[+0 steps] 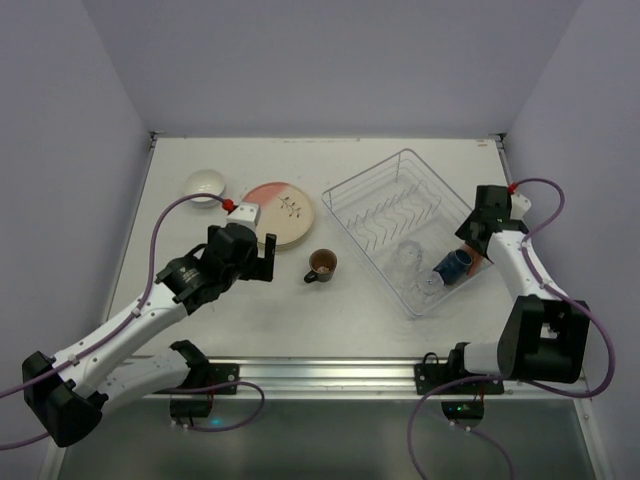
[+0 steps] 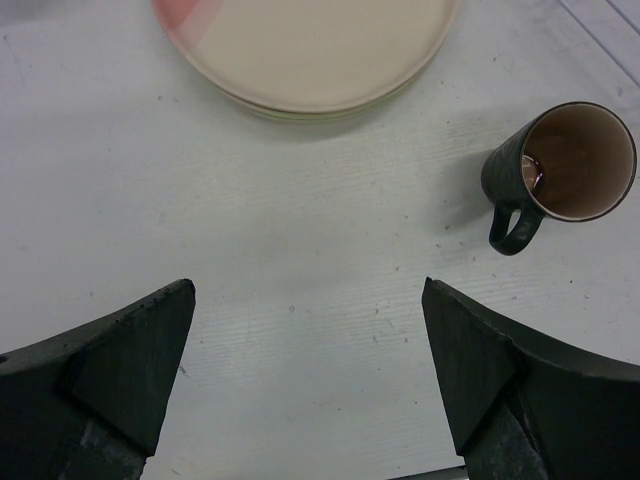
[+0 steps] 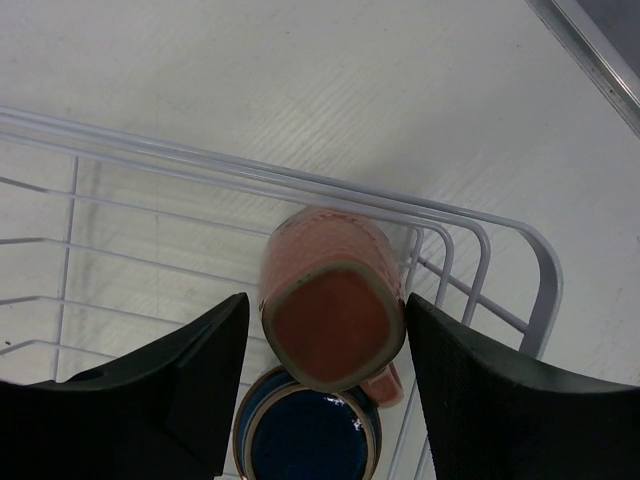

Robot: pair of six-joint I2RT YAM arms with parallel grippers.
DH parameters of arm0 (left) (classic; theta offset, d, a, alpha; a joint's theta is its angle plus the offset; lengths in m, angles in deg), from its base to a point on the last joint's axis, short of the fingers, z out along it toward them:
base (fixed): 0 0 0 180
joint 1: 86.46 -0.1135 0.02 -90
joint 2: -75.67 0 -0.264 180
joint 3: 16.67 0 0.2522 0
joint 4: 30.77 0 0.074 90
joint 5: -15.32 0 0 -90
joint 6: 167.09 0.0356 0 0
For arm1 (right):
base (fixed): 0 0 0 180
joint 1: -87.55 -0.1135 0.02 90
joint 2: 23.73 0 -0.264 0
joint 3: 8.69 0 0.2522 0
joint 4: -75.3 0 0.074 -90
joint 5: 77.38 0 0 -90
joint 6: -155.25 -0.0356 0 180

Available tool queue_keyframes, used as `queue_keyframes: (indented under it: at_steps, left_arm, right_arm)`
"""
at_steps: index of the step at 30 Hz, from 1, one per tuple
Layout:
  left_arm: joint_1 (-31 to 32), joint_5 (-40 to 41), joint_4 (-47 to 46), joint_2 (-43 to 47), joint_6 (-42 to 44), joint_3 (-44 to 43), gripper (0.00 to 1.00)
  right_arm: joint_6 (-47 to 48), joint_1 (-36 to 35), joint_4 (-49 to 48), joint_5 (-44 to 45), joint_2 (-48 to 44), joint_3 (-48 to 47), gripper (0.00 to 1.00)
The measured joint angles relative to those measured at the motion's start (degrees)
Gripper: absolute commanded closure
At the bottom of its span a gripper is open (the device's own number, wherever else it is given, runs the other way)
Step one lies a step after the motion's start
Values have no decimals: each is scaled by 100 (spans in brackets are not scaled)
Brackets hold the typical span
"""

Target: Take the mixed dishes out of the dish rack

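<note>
White table (image 1: 300,310), plain lilac walls (image 1: 330,60)

Left pincer (image 2: 307,300) wide apart, empty, black fingers (image 2: 130,360) at 7 and 5 o'clock. White surface (image 2: 300,230) bare between them. Stack of plates (image 2: 310,50) at 12 o'clock, cut by frame edge; top plate cream with pink wedge at its 10 o'clock. Dark cup (image 2: 560,170) at 2 o'clock, well apart from plates, tan inside, handle toward 7 o'clock.
</note>
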Motion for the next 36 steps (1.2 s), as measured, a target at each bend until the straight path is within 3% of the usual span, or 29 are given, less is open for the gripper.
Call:
queue_keyframes:
  at_steps: [11, 16, 23, 26, 29, 36]
  left_arm:
    - [0, 2, -4, 0, 0, 20, 0]
    - [2, 2, -7, 0, 0, 52, 0]
    - [2, 4, -17, 0, 0, 52, 0]
    - [2, 7, -20, 0, -2, 52, 0]
    - [2, 7, -20, 17, 0, 52, 0]
    - [2, 9, -20, 140, -2, 52, 0]
  right_arm:
    - [33, 2, -149, -186, 87, 142, 34]
    - [76, 0, -177, -203, 107, 146, 58]
    - [131, 0, -216, -282, 107, 146, 78]
    - [146, 0, -225, -289, 107, 146, 93]
    - [177, 0, -232, -291, 107, 146, 99]
    - [234, 0, -232, -291, 48, 146, 100]
